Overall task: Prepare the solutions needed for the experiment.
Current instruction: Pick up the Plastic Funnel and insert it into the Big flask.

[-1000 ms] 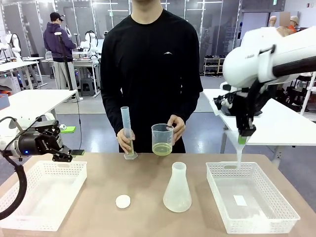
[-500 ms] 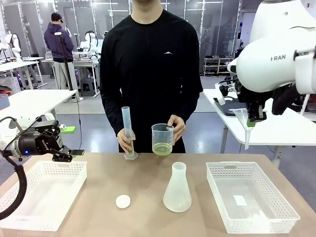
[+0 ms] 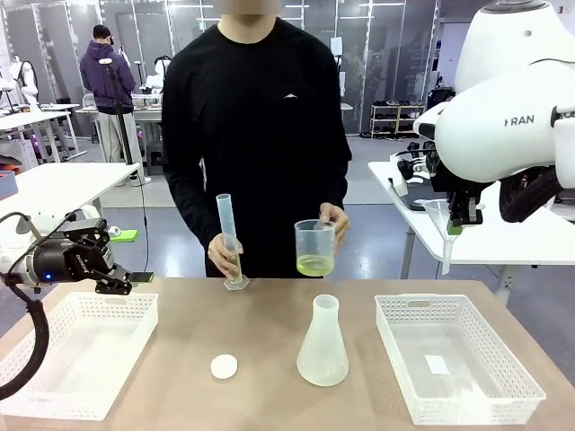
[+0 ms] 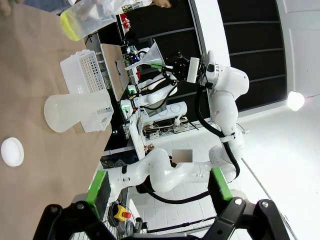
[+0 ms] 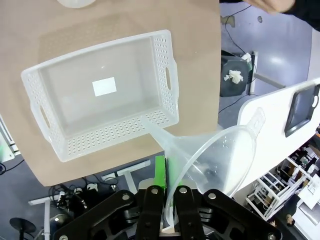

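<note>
1. the right gripper [image 5: 169, 194] has two fingers [image 5: 151, 199], and they pinch the rim of one clear funnel [image 5: 212, 155].
2. the funnel's thin end points down, high over the right basket [image 5: 165, 55].
3. the left gripper [image 4: 159, 186] has its two green pads [image 4: 98, 186] spread wide with nothing between them. it hangs over the far edge of the left basket [image 3: 90, 298].
4. there are two white baskets on the table [image 3: 269, 328], one at each side, and a white label lies in the right one.
5. one clear flask [image 3: 322, 346] stands between the baskets, and one white cap [image 3: 224, 365] lies just beside it.
6. the solutions [image 3: 315, 265] are a thin yellow-green layer in the bottom of one clear cup [image 3: 314, 241].
7. the person holds that cup up off the table with one hand [image 3: 337, 220], at the far side.
8. the person's other hand [image 3: 223, 256] grips one tall thin tube [image 3: 228, 235], and its foot stands on the table.
</note>
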